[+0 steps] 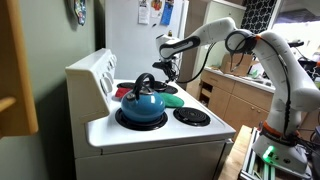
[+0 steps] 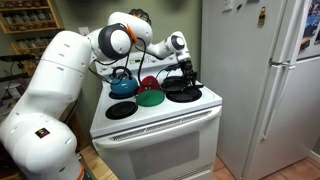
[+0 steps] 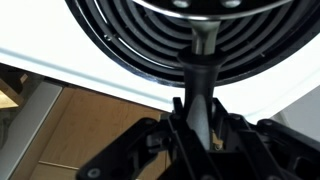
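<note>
My gripper [image 3: 198,122] is shut on a dark grey handle [image 3: 201,75] that runs between its fingers toward a pan at the top edge of the wrist view. Below it lies a black coil burner [image 3: 130,40] of the white stove [image 2: 160,115]. In both exterior views the gripper [image 1: 168,68] [image 2: 185,68] hangs over the stove's front burner beside the fridge. A dark pan [image 2: 183,86] sits under it. A blue kettle [image 1: 142,103] [image 2: 123,84] stands on another burner. A green dish [image 1: 172,100] [image 2: 150,97] and a red dish [image 1: 165,89] [image 2: 148,82] lie between them.
A white fridge [image 2: 265,80] stands close beside the stove. The stove's control panel [image 1: 92,75] rises along its back edge. Wooden cabinets and a cluttered counter [image 1: 235,85] stand behind the arm. An empty coil burner [image 1: 191,116] is at the stove's front.
</note>
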Action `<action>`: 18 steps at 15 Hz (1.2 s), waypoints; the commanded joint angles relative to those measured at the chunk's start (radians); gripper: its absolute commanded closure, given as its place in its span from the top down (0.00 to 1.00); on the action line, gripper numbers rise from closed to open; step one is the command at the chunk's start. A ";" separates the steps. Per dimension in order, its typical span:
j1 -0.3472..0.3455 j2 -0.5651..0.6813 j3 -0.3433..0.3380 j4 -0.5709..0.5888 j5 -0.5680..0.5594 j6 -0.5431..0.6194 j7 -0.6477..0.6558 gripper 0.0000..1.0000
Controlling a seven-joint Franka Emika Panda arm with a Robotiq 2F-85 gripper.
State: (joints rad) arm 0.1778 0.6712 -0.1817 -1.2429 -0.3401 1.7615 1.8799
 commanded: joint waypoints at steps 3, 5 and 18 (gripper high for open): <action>-0.011 -0.012 -0.010 -0.024 -0.040 -0.010 0.023 0.08; -0.015 -0.011 -0.013 -0.024 -0.049 -0.012 0.019 0.08; -0.019 -0.010 -0.026 -0.029 -0.110 -0.034 0.004 0.08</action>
State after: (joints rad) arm 0.1579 0.6734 -0.2039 -1.2589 -0.4152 1.7527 1.8824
